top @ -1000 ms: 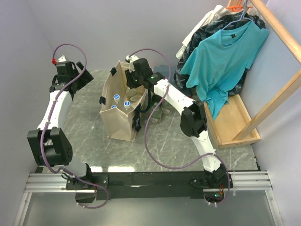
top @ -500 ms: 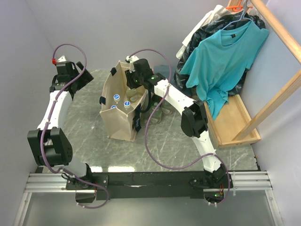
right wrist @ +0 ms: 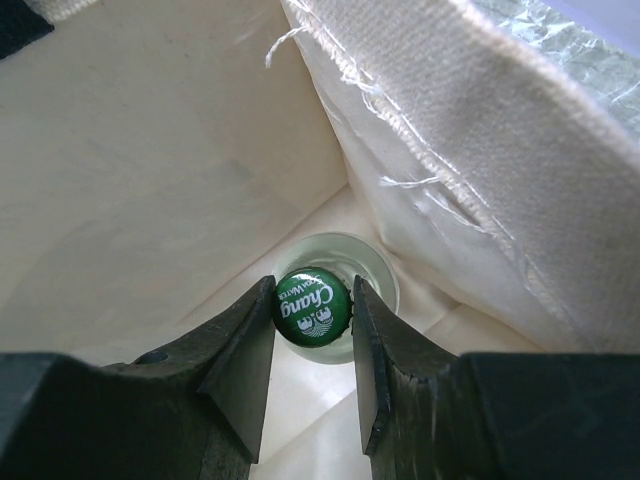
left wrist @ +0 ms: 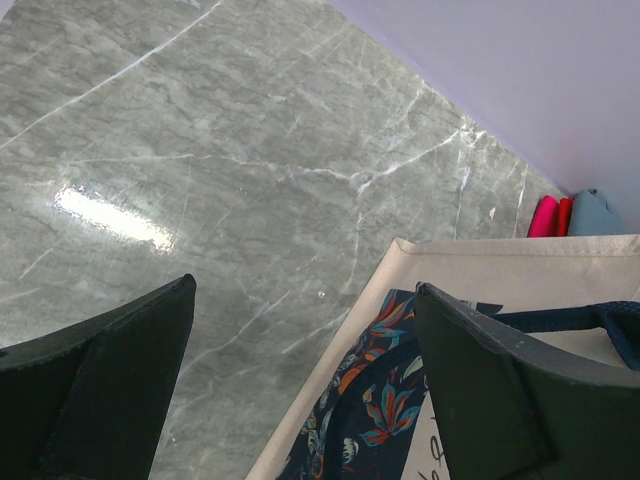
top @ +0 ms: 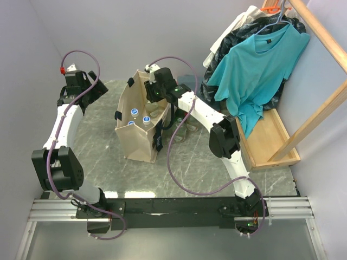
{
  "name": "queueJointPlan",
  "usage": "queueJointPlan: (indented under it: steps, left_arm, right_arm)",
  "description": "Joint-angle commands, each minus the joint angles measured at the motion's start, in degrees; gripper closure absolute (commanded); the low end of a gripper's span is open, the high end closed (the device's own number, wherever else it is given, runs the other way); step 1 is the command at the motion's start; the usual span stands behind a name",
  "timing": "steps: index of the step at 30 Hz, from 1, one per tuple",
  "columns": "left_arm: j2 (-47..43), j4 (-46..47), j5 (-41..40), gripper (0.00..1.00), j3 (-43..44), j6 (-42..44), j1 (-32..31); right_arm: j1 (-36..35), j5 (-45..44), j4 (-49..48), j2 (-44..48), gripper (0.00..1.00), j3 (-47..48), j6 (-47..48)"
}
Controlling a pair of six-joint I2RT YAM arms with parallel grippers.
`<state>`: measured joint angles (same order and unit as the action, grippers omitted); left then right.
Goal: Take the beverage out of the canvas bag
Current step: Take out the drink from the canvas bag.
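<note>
The beige canvas bag with black straps stands on the grey marble table. Three clear bottles with blue caps stand in its near half. My right gripper reaches down into the bag's far half. In the right wrist view its jaws press both sides of the green "Chang" cap of a clear glass bottle standing between the bag's cloth walls. My left gripper hangs open and empty over the table, left of the bag; its view shows the bag's rim under its right finger.
A teal T-shirt hangs on a wooden rack at the right, over dark bags. Glass bottles are just right of the bag. A floral print shows on the bag's side. Pink and blue items lie by the back wall.
</note>
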<state>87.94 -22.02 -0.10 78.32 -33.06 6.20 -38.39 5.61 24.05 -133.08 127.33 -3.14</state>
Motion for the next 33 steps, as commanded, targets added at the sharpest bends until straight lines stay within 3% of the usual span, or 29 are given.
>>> queueJointPlan:
  steps: [1,33]
  left_arm:
    - [-1.5,1.4,0.5,0.04,0.3,0.5,0.2]
    - [-3.4,2.8,1.6,0.04,-1.4,-0.3,0.1]
  right_arm:
    - [-0.5,0.6,-6.4,8.4,1.0,2.9,0.7]
    - [-2.9,-0.4,-8.2,16.3,1.0,-0.3,4.5]
